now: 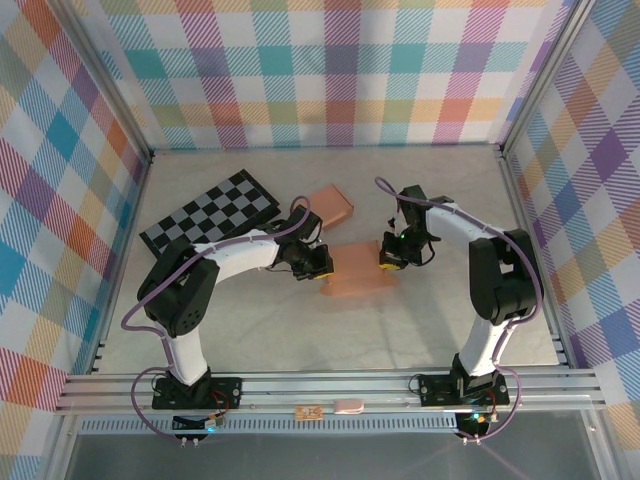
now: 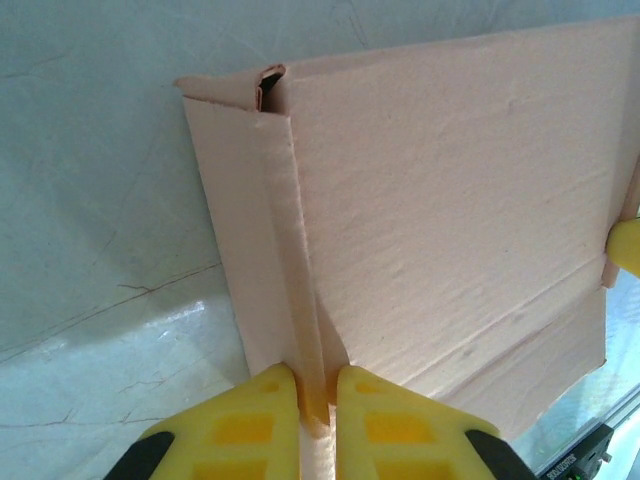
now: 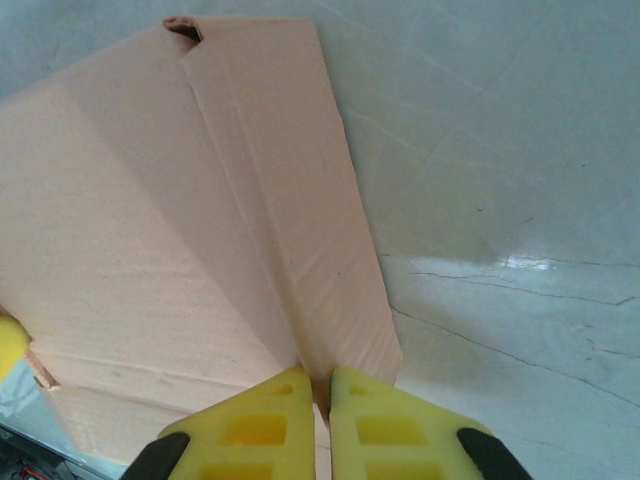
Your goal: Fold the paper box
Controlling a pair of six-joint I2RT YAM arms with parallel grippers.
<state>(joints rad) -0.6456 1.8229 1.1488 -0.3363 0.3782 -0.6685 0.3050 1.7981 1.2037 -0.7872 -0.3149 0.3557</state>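
from above, we see the left gripper (image 1: 320, 262) at the left end of the paper box (image 1: 360, 275), which lies flattened near the middle of the table (image 1: 300, 340). in the left wrist view, the left gripper (image 2: 318, 385) has its yellow fingers (image 2: 262, 412) drawn in to a narrow slit. they pinch a raised fold that runs along the left edge of the paper box (image 2: 450, 200), and card fills the gap between them. that fold stands up as a thin ridge and ends in a small open corner at the far end. across the flat panel, at the opposite edge, the right gripper's yellow fingertip (image 2: 626, 248) touches the card.

in the overhead view the right gripper (image 1: 390, 255) sits at the box's right end. in its own wrist view the right gripper (image 3: 315, 385) is likewise almost closed. its fingers (image 3: 372, 412) are clamped on the creased side flap of the paper box (image 3: 150, 230), and the flap's outer edge slopes down to the table (image 3: 500, 150).

for room, a checkerboard (image 1: 210, 218) lies behind the left arm, well apart from the box. a second pink cardboard piece (image 1: 330, 205) rests behind the box, near it but apart. open table surface stretches in front of the box and out to the right of the right arm, as far as the plaid walls (image 1: 590, 150).
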